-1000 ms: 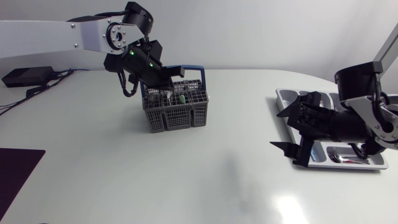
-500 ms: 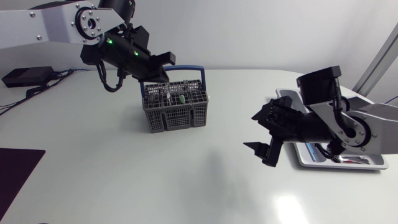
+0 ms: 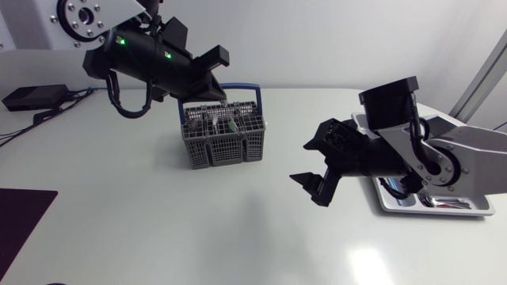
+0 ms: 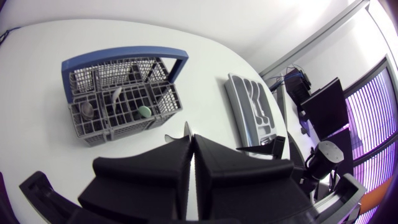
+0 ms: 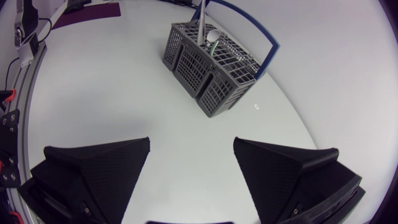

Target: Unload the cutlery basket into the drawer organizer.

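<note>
We find the cutlery basket (image 3: 226,138) at upper centre of the head frame, with cutlery standing in it. Our left gripper (image 3: 222,95) hangs just above it, fingers pinched narrow on a thin silver utensil (image 5: 200,18) that rises from the basket. Our right gripper (image 3: 301,162) is spread wide right of centre. It is well apart from the basket and beside the drawer organizer (image 3: 396,204) at the right edge.

Head cam: fixed, looks down at a slant across the desk (image 3: 158,229). My left wrist cam: close above the basket (image 4: 118,93), looking down. Right wrist cam: farther, facing it across the desk. All three share it.
</note>
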`<state>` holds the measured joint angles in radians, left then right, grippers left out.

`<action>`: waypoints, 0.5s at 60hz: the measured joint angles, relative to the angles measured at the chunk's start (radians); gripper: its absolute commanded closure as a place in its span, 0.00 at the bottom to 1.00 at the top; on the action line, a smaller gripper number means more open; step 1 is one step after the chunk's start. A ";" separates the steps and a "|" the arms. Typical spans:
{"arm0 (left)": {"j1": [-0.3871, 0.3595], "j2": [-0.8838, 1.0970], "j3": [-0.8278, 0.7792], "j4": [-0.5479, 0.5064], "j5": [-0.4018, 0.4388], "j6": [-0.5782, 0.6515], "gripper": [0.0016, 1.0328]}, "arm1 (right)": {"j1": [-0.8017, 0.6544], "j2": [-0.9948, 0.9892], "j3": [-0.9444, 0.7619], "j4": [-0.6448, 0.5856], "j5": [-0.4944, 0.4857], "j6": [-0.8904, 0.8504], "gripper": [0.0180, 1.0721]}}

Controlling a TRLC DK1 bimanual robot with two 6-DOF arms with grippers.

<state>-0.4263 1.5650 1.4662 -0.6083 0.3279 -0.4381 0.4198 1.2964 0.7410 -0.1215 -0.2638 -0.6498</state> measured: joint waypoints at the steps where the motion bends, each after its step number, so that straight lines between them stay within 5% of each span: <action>1: -0.005 -0.001 -0.002 0.000 0.011 -0.009 0.97 | 0.003 -0.002 0.000 0.001 -0.001 0.005 0.13; 30: -0.067 0.023 -0.016 0.000 0.186 -0.161 0.97 | 0.118 -0.049 0.000 0.104 0.032 0.146 0.29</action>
<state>-0.4934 1.5875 1.4498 -0.6083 0.5137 -0.5987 0.5377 1.2476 0.7410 -0.0174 -0.2321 -0.5037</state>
